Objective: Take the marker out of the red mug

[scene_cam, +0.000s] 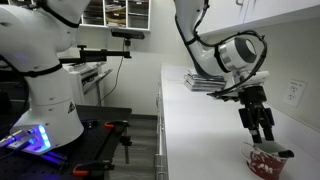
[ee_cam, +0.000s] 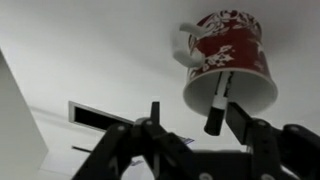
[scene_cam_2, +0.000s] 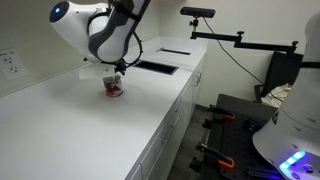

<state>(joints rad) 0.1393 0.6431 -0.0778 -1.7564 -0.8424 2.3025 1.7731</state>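
My black two-fingered gripper (ee_cam: 196,118) hung open, jaws either side of the thin dark marker (ee_cam: 219,98) with its pale section, not clamping it. The marker stood inside the small red, white-patterned ceramic mug (ee_cam: 228,50) on the white countertop (scene_cam_2: 80,120).

End effector (ee_cam: 196,112) points down, jaws apart

Red mug (ee_cam: 228,58): one, on the counter (scene_cam_2: 90,125)
Marker (ee_cam: 219,102): one, inside the mug
Gripper (scene_cam: 262,137): one, two fingers (ee_cam: 250,125)
Wall outlet (scene_cam_2: 10,63): one
Paper stack (scene_cam: 205,82): one, far end
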